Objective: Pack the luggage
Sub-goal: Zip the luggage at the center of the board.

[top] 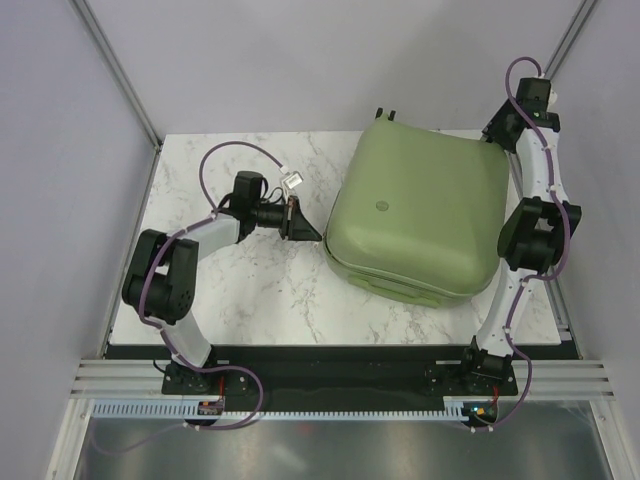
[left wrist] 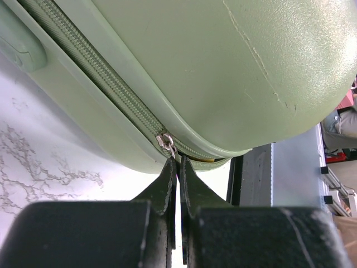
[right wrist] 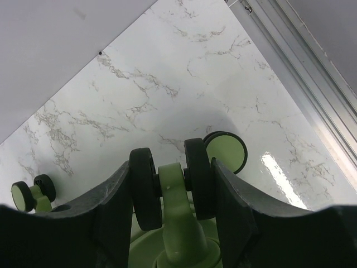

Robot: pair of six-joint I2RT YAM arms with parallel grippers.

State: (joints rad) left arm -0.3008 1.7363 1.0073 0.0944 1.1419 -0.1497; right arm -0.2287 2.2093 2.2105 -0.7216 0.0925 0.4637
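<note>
Marble table [top: 250, 290], luggage [top: 420, 215] beside left end effector [top: 316, 235]

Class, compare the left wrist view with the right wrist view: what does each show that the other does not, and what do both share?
Only the left wrist view: the zip running along the luggage, its slider, and the left fingers closed with their tips at that slider.
Only the right wrist view: a twin caster between the right fingers, which press its sides, and another caster beyond.
Both: the sage-green luggage lying on the marble table.
</note>
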